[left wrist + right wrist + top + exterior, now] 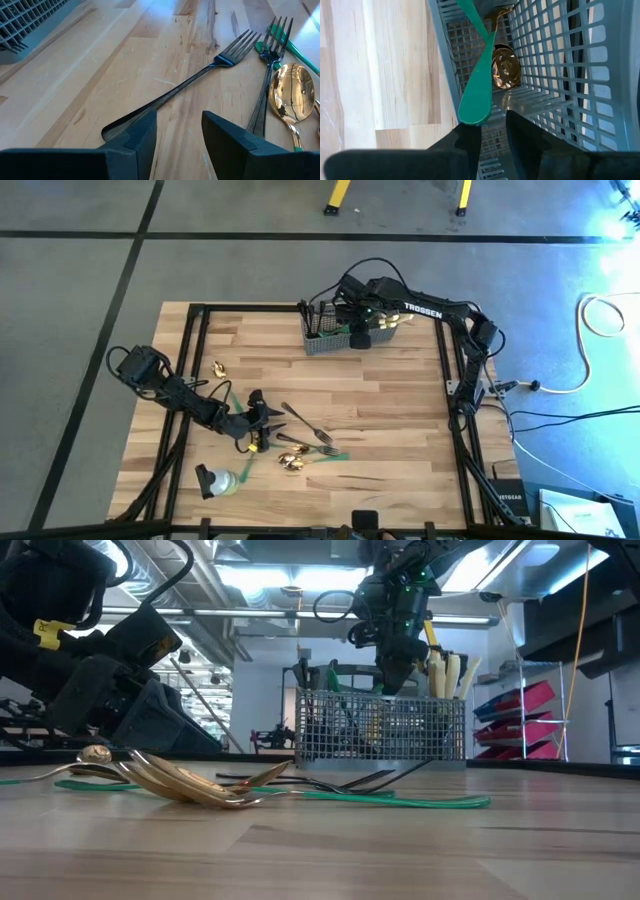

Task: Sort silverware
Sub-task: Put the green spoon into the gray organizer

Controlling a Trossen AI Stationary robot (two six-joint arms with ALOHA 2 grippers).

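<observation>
On the wood table a dark fork [200, 75] lies in front of my left gripper [179, 132], which is open and low over the table [258, 420]. The fork's handle end [107, 132] runs under one finger. Another fork [270, 60] and a gold spoon [291, 95] lie beside it. More gold spoons [190, 785] lie near the front. My right gripper [494, 132] hangs open over the grey mesh basket [330, 345], pointing down. Below it a green flat handle [476, 95] stands over a gold spoon bowl [503, 67] in a compartment. My left gripper has the fork's handle end [114, 129] right against one fingertip [142, 127]; whether they touch, I cannot tell. My right gripper has the green handle's rounded end [470, 116] at one fingertip [467, 137], and nothing between the fingers; whether it touches, I cannot tell.
Cream-handled knives [445, 675] and dark forks [315, 320] stand in the basket's other compartments. One gold spoon [218, 367] lies alone at the far left. A pale bottle-like thing [220, 480] lies near the front left. Black frame rails [445, 380] border the table.
</observation>
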